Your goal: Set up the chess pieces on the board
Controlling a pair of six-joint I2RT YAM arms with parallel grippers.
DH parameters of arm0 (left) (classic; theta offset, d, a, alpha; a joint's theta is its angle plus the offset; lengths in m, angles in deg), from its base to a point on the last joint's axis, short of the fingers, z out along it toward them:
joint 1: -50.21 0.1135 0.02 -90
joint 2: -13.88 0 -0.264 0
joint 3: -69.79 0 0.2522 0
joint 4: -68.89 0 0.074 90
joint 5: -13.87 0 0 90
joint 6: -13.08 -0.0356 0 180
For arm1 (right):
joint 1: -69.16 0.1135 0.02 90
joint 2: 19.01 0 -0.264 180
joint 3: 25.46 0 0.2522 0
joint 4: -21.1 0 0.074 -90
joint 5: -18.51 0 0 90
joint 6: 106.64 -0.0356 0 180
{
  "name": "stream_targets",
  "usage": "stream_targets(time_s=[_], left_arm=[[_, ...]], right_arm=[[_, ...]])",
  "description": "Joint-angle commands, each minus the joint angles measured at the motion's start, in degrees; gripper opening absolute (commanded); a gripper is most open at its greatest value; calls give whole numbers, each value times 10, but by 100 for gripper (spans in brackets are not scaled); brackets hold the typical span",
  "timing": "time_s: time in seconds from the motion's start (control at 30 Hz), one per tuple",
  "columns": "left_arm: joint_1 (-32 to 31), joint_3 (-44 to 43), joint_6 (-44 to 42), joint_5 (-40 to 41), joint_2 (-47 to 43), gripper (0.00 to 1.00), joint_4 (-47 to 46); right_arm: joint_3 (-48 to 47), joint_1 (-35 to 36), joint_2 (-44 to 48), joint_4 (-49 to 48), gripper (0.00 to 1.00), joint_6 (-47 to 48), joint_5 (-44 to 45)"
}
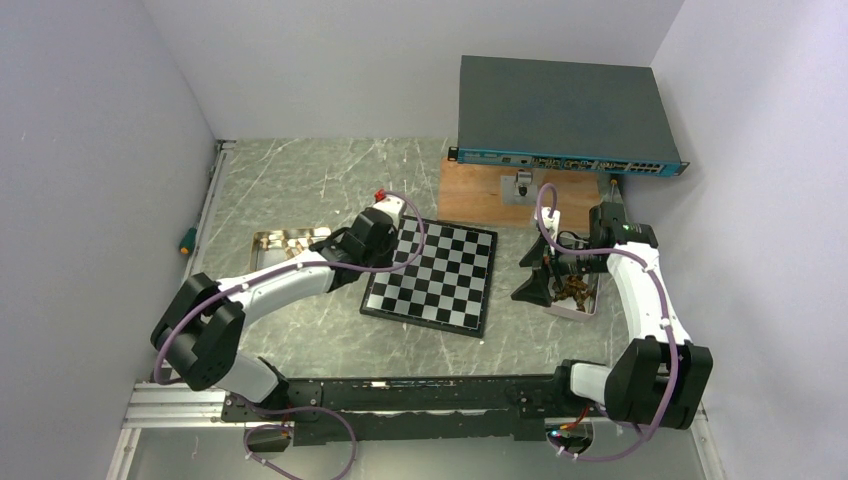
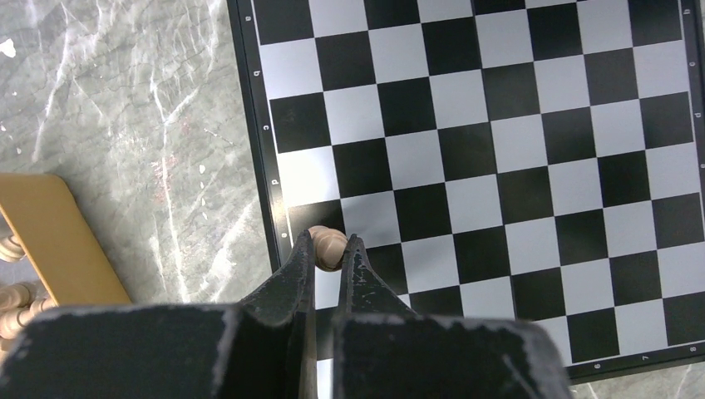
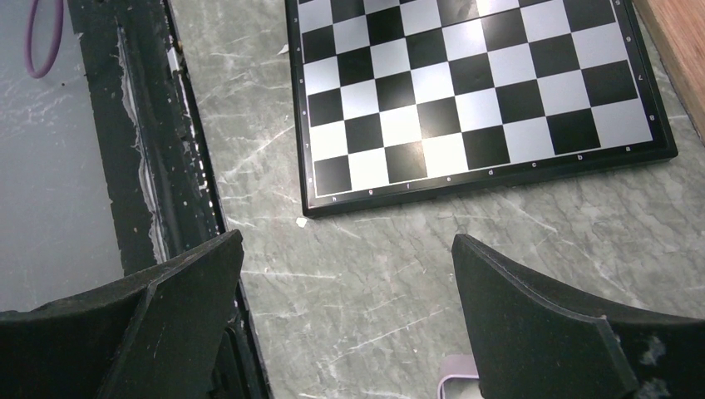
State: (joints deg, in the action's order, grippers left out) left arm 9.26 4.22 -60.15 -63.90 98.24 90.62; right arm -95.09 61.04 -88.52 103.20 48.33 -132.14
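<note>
Left wrist view: my left pincer (image 2: pixel 330 238) pinches a light tan piece (image 2: pixel 324 249) at the board (image 2: pixel 499 141) edge, for placing, I think.
Right pincer (image 3: pixel 347 241): spread, empty.

Even, diffuse overhead light keeps the enclosure bright, with only soft shadows; the glossy board (image 3: pixel 499 91) throws pale glare off its light squares, the table (image 2: pixel 125 125) carries a faint sheen, and the right claw's fingers (image 3: pixel 532 324) sit dark and slightly soft in the near foreground.
</note>
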Motion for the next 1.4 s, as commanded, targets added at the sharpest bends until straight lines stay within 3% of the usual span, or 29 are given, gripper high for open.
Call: stream_targets(time_s=[0.0, 0.5, 1.37], left_arm=[[14, -27, 9, -17, 7, 0, -11], [39, -75, 53, -30, 30, 0, 20], [49, -68, 55, -52, 64, 0, 11]], right_arm=[[-9, -3, -4, 4, 99, 22, -26], [-8, -3, -6, 0, 99, 20, -21], [-7, -3, -10, -1, 99, 19, -18]])
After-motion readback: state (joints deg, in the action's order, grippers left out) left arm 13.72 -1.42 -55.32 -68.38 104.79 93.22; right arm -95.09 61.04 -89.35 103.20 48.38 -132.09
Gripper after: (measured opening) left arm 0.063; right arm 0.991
